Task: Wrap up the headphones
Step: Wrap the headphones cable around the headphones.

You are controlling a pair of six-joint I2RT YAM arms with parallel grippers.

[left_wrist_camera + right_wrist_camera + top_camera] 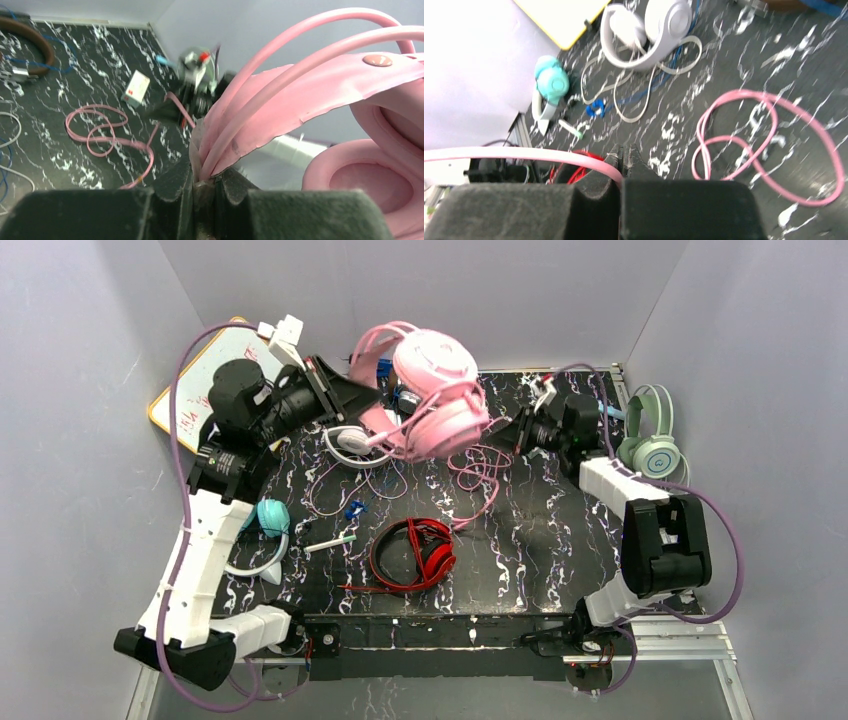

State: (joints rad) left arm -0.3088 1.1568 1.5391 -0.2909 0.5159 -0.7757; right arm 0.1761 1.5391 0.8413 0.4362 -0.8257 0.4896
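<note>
1. Currently the pink padded over-ear headphones hang lifted above the far middle of the black white-veined desk, clear of its surface.
2. Left jaws are closed tight on the pink set's headband, pinching its thin rails and soft strap together near one end. The left wrist view shows no gap between them.
3. Right jaws are likewise closed, with the pink cord nipped between them. One stretch runs out taut to the side, while the rest lies in loose loops on the desk.
4. Other sets lie apart from this work. The red headphones are at the near middle and the teal headphones are beside the left arm. The white headphones sit just left of the lifted set, and the mint green headphones are past the desk's right edge.
5. By my reading, winding is only at its beginning: both holds are made, yet no turn of cord shows around the headband or cups.
6. Next, the right arm would need to carry the cord around the headband while the left holds steady. That calls for light tension and fresh bites on the cord as slack leaves the desk. The loose loops might snag on the white set's cables.
</note>
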